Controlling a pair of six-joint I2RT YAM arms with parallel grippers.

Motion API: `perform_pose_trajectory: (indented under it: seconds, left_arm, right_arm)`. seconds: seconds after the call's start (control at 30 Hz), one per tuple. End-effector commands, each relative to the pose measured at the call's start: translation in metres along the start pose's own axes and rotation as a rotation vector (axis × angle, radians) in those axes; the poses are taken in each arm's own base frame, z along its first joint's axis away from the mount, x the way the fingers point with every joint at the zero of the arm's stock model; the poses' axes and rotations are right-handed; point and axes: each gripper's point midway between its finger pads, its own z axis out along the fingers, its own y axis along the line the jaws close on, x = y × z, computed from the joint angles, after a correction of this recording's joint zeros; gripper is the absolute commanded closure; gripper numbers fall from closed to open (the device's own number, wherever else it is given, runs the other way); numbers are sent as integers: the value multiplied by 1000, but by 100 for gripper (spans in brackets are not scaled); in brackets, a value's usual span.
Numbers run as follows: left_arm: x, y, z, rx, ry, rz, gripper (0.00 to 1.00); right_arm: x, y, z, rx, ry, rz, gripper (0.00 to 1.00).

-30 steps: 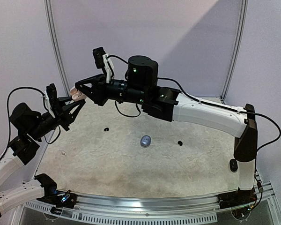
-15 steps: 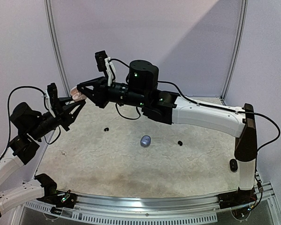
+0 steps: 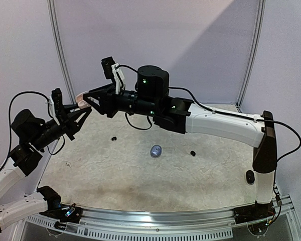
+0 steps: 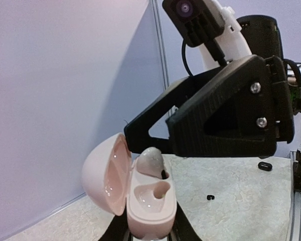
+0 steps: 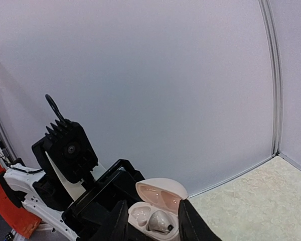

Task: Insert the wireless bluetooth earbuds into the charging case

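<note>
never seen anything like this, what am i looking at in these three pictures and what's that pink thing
These are two robot arms bolted to a table. The wide picture comes from a fixed camera above and behind them; the other two come from small cameras on each wrist. The left gripper holds an open pink charging case up in the air. One pale earbud sits in a pocket; the other pocket is empty. The right gripper straddles that bud; whether it grips is unclear. On the table lie a tiny black bud, a second black bud, a silvery-grey item and a dark item.
</note>
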Motion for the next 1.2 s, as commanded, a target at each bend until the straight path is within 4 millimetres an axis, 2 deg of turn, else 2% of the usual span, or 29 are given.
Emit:
perform_pose_trajectory:
  seconds: [0.0,0.07,0.17,0.27,0.37,0.43,0.57,0.67,0.73,0.87,1.03,1.17]
  left_arm:
    - [-34,-9,-3,50,-87,30,100]
    - [-32,-8,-2,45,-79,-1,100]
    - [-28,-5,-3,27,-59,-53,100]
    - [-26,-5,-4,28,-45,-93,100]
    - [-27,-9,-4,54,-42,-125,100]
    - [-29,-13,-3,77,-39,-154,100]
    - [-38,-28,-3,182,-50,-221,100]
    - [-51,-41,-4,274,-75,-274,100]
    - [-63,-49,-5,340,-100,-299,100]
    - [-74,-54,-5,390,-120,-322,100]
    - [-74,-51,1,389,-115,-330,100]
    - [-78,-51,3,394,-122,-328,100]
  right_arm:
    - [3,-26,-7,114,47,-18,63]
    - [-5,-22,-9,103,38,-24,59]
    - [-23,-16,-15,74,23,-43,48]
    - [-41,-11,-31,41,24,-62,38]
    - [-46,-1,-45,2,46,-109,32]
    - [-39,5,-52,-31,84,-129,29]
    - [-32,24,-55,-160,130,-121,32]
    - [-20,28,-51,-203,156,-100,39]
    - [-16,29,-51,-223,162,-91,39]
    - [-16,38,-53,-274,159,-78,39]
    - [-14,53,-52,-326,149,-79,45]
    - [-11,50,-48,-309,146,-54,47]
